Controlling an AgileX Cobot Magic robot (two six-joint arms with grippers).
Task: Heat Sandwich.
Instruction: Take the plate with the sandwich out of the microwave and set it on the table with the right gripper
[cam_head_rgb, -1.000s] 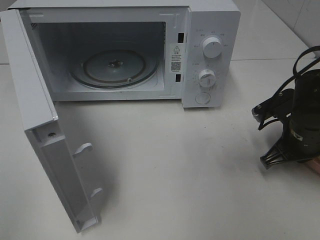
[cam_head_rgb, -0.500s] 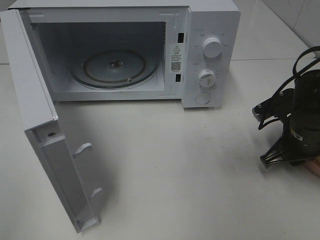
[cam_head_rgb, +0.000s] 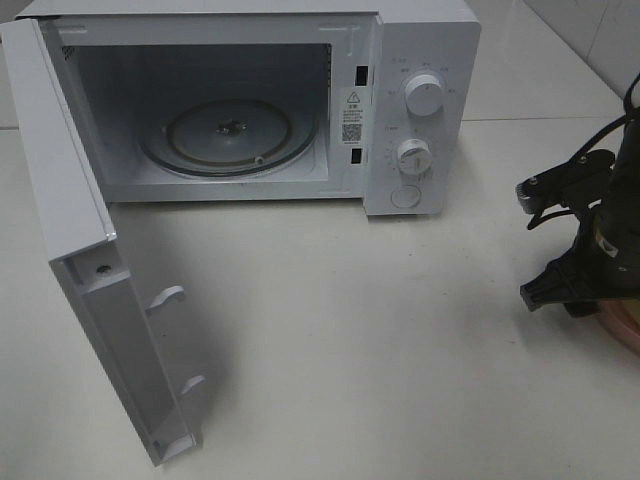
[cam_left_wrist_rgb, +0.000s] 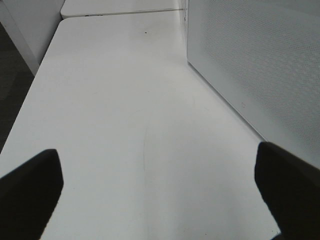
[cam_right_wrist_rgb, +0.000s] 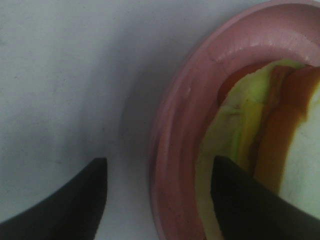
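Note:
The sandwich (cam_right_wrist_rgb: 250, 125) lies on a round pink plate (cam_right_wrist_rgb: 175, 150) at the table's right edge, showing yellow-green filling and a tan crust. In the exterior high view only a sliver of the plate (cam_head_rgb: 625, 328) shows under the right arm, and only a bit of the sandwich's edge is seen there. My right gripper (cam_right_wrist_rgb: 157, 200) is open, with one finger outside the plate's rim and the other over the sandwich side. It also shows low over the plate as the right gripper (cam_head_rgb: 575, 290). My left gripper (cam_left_wrist_rgb: 157, 195) is open over bare table beside the microwave's perforated side wall (cam_left_wrist_rgb: 260, 65).
The white microwave (cam_head_rgb: 420, 60) stands at the back, its door (cam_head_rgb: 70, 200) swung wide toward the front left. The glass turntable (cam_head_rgb: 228, 135) inside carries nothing. Two knobs (cam_head_rgb: 424, 98) sit on its right panel.
The right gripper's fingers have stayed open, and the right arm has shifted slightly to the right. The left gripper has not moved.

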